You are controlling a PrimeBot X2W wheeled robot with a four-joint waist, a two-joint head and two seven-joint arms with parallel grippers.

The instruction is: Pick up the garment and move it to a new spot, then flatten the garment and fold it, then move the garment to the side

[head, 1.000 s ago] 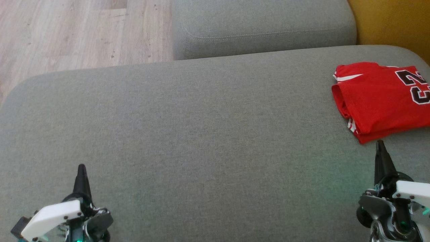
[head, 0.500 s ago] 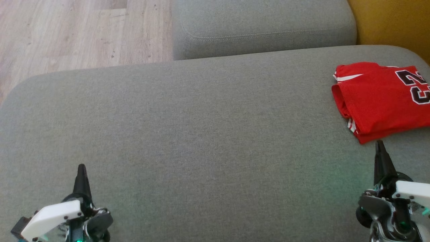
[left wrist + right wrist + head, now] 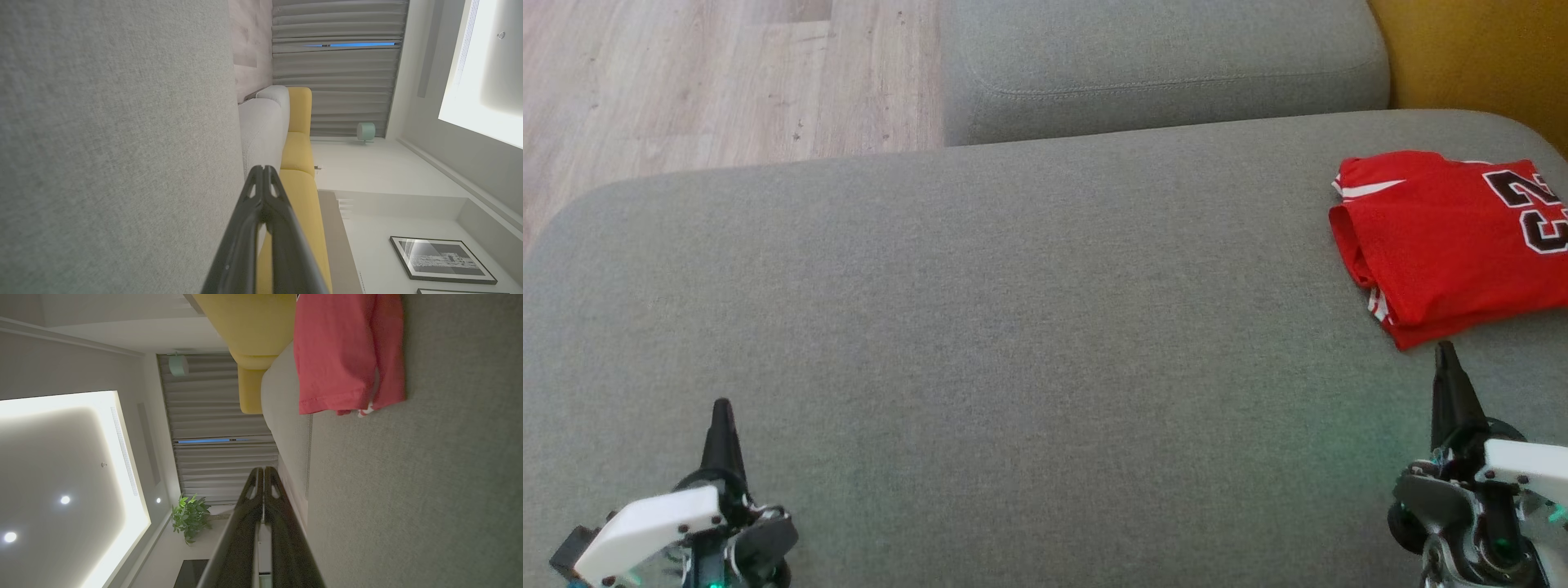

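The red garment (image 3: 1445, 237), a smooth jersey with white trim and dark numerals, lies folded into a rough rectangle at the far right of the sofa seat (image 3: 1013, 327) of coarse grey weave. The right pincer (image 3: 1446, 347), a tapered dark point, is closed and empty at the seat's near right; the left pincer (image 3: 721, 406), likewise closed on nothing, at its near left.

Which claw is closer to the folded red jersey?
The right claw, its shut tip just short of the red jersey; the left claw sits far across the grey cushion.
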